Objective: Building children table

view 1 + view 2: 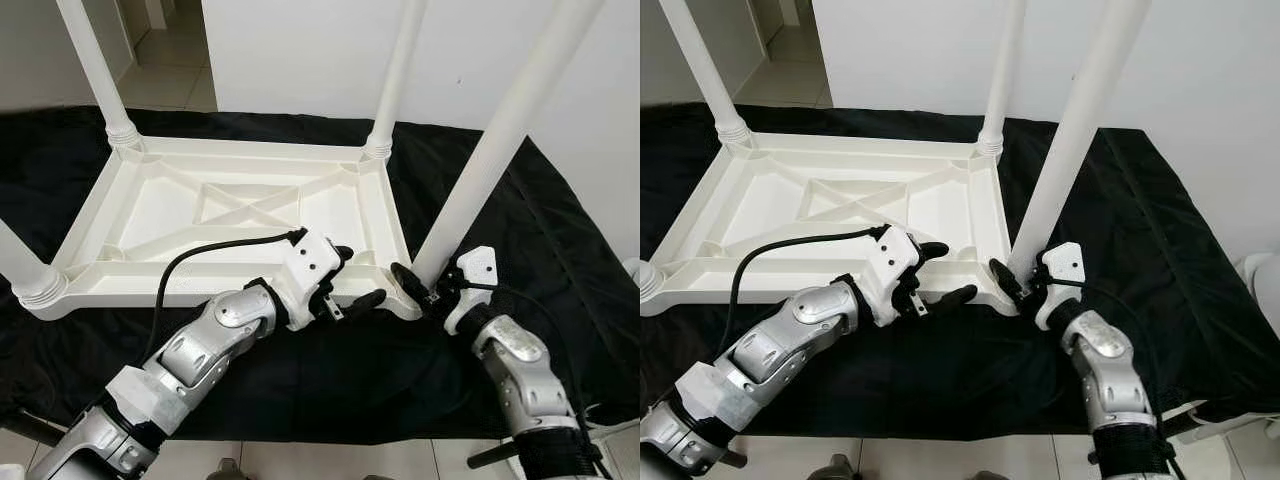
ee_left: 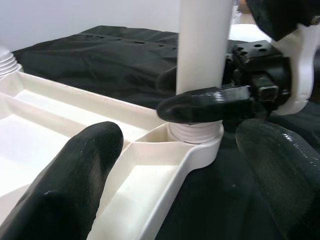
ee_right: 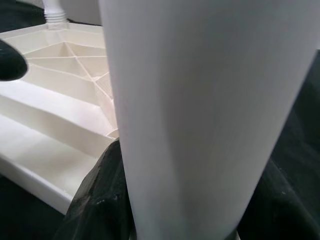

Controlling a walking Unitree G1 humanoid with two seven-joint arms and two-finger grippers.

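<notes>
On the black cloth (image 1: 330,380) the tabletop (image 1: 240,215) lies upside down, three legs already standing in their sockets. At four o'clock the right gripper (image 1: 418,285) pinches the fourth leg (image 1: 495,150) near its socket, probably still seating it; the left gripper (image 1: 352,280), spread, straddles the near rim.

White wall (image 1: 300,60), tiled floor (image 1: 170,70), black cloth (image 1: 560,230)

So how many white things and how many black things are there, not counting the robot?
White table legs: 4 (far left, far right, near left, near right)
White tabletop, lying upside down: 1
Black cloth: 1
Total: 6, with 5 white and 1 black
</notes>
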